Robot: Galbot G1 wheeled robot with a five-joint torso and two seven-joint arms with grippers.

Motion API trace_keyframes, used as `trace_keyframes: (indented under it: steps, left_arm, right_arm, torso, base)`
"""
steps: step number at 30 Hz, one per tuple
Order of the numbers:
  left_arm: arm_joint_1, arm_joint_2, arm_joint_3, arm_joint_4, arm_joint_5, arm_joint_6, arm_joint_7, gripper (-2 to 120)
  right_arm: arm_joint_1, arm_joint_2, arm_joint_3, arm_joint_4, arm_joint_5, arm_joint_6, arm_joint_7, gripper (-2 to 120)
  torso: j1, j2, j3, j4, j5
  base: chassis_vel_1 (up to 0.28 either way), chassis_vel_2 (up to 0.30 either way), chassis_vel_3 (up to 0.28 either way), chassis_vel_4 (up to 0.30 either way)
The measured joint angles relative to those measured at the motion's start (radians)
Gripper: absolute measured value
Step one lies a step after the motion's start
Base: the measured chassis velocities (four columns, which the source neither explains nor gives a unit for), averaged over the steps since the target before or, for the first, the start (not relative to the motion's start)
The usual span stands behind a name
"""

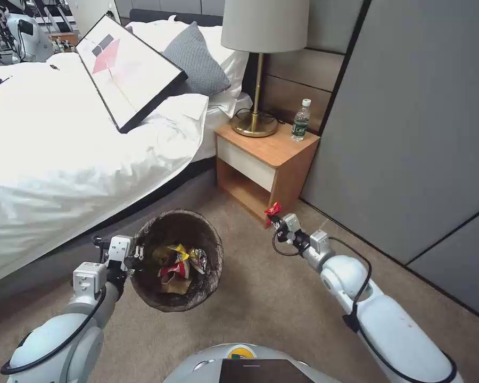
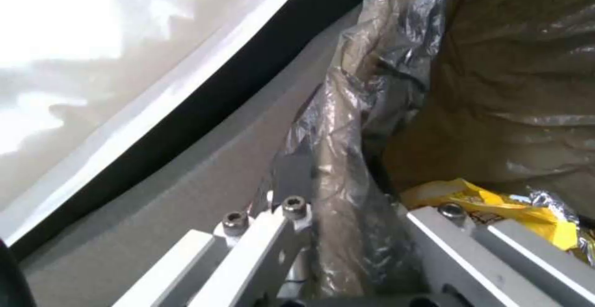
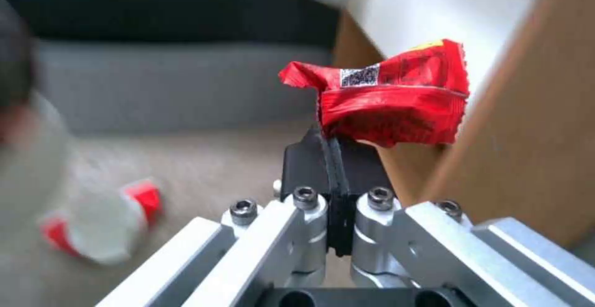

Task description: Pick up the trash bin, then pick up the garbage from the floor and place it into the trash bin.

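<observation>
My left gripper (image 1: 137, 254) is shut on the left rim of the trash bin (image 1: 210, 250), holding it above the carpet. The dark bag is folded over the rim (image 2: 347, 125), pinched between the fingers of the left gripper (image 2: 338, 181). Inside lie several pieces of garbage, among them a yellow wrapper (image 1: 179, 251) (image 2: 496, 202). To the right of the bin, my right gripper (image 1: 275, 218) (image 3: 332, 146) is shut on a red snack wrapper (image 1: 273, 208) (image 3: 390, 104), in the air beside the nightstand. A red-and-white carton (image 3: 99, 228) lies on the carpet beyond it.
A wooden nightstand (image 1: 266, 159) with a brass lamp (image 1: 258, 69) and a water bottle (image 1: 300, 120) stands just behind the right gripper. The bed (image 1: 64, 159), with a framed picture (image 1: 127, 69) on it, fills the left. A grey wall panel (image 1: 410, 133) runs along the right.
</observation>
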Motion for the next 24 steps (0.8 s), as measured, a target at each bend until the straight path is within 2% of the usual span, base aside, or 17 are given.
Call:
trace_keyframes:
  steps: [6, 15, 18, 24]
  left_arm:
    - [-0.003, 0.01, 0.007, 0.0, -0.012, 0.007, -0.003, 3]
    - [-0.009, 0.02, 0.017, 0.0, -0.017, 0.01, -0.004, 3]
    - [-0.01, 0.024, 0.017, 0.0, -0.017, 0.011, -0.005, 3]
    - [-0.02, 0.028, 0.021, 0.0, -0.018, 0.011, -0.005, 3]
  right_arm:
    - [0.056, -0.048, -0.019, 0.169, 0.142, -0.087, -0.011, 0]
    - [0.133, -0.093, -0.075, 0.292, 0.234, -0.166, -0.047, 0]
    - [0.164, -0.106, -0.109, 0.311, 0.257, -0.181, -0.055, 0]
    - [0.265, -0.118, -0.266, 0.328, 0.322, -0.214, -0.03, 0]
  torso:
    - [0.0, 0.0, 0.0, 0.0002, -0.0002]
    - [0.0, 0.0, 0.0, 0.0, -0.0002]
    - [0.0, 0.0, 0.0, 0.0001, -0.0003]
    - [0.0, 0.0, 0.0, 0.0003, -0.0003]
  base:
    - [0.0, 0.0, 0.0, 0.0]
    - [0.0, 0.0, 0.0, 0.0]
    - [0.0, 0.0, 0.0, 0.0]
    - [0.0, 0.0, 0.0, 0.0]
